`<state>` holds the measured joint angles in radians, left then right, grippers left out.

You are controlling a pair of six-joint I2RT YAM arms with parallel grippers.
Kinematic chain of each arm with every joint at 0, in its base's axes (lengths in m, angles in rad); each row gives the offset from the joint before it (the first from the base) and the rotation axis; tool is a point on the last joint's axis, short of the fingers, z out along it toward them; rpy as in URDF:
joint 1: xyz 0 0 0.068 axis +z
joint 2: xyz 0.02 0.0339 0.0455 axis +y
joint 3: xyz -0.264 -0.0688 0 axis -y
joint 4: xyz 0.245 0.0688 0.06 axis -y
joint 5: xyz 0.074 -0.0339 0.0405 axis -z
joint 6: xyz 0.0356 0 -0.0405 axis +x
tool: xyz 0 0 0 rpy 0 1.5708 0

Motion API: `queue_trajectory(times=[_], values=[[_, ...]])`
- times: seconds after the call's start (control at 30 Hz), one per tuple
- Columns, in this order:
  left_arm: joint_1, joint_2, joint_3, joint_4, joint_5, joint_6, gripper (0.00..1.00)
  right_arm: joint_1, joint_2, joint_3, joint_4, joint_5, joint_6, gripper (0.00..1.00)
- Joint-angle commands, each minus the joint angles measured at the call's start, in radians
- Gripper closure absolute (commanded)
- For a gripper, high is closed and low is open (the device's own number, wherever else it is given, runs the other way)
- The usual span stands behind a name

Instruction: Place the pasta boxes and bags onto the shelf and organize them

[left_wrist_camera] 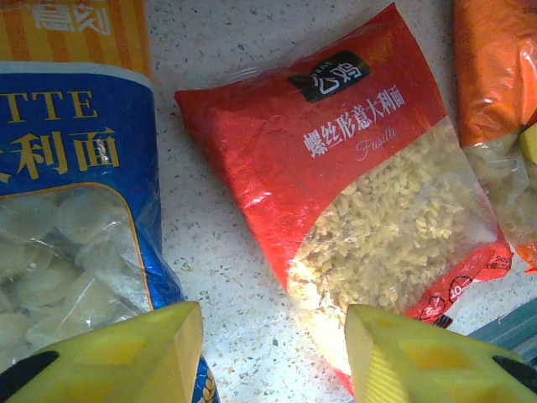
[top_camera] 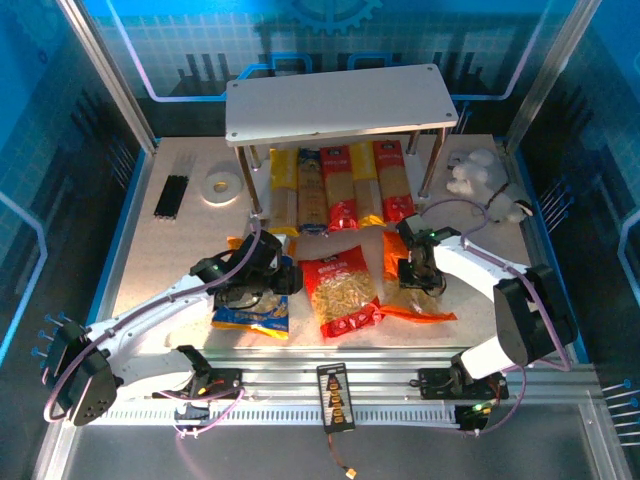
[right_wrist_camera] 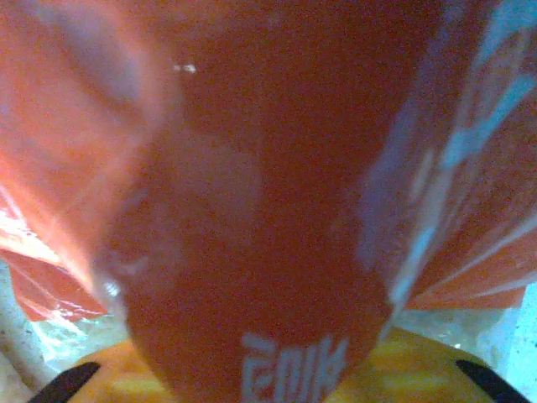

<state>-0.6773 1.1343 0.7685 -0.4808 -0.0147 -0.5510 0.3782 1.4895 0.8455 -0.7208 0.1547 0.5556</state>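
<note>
Your right end effector (top_camera: 417, 268) is pinching the orange bag (top_camera: 432, 303) on the counter (top_camera: 170, 250) in front of the shelf (top_camera: 340, 100), while your left end effector (left_wrist_camera: 273, 348) hangs spread above the gap between the blue bag (left_wrist_camera: 75, 210) and the red bag (left_wrist_camera: 352, 193), with five pasta boxes (top_camera: 340, 185) lying side by side under the shelf's top board.

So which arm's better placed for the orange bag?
Right: the right gripper sits on the orange bag, plastic bunched at its fingers. The left gripper hangs open between blue bag and red bag.
</note>
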Motion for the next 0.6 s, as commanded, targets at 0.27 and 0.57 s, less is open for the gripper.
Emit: queue_trajectory(times=[0.27, 0.57], values=[[-0.006, 0.008, 0.014, -0.002, -0.014, 0.005, 0.52, -0.009, -0.158, -0.054, -0.101, 0.019, -0.002, 1.00], [-0.007, 0.007, 0.017, 0.002, -0.013, 0.004, 0.52, -0.011, -0.380, 0.008, -0.218, 0.119, -0.019, 1.00]])
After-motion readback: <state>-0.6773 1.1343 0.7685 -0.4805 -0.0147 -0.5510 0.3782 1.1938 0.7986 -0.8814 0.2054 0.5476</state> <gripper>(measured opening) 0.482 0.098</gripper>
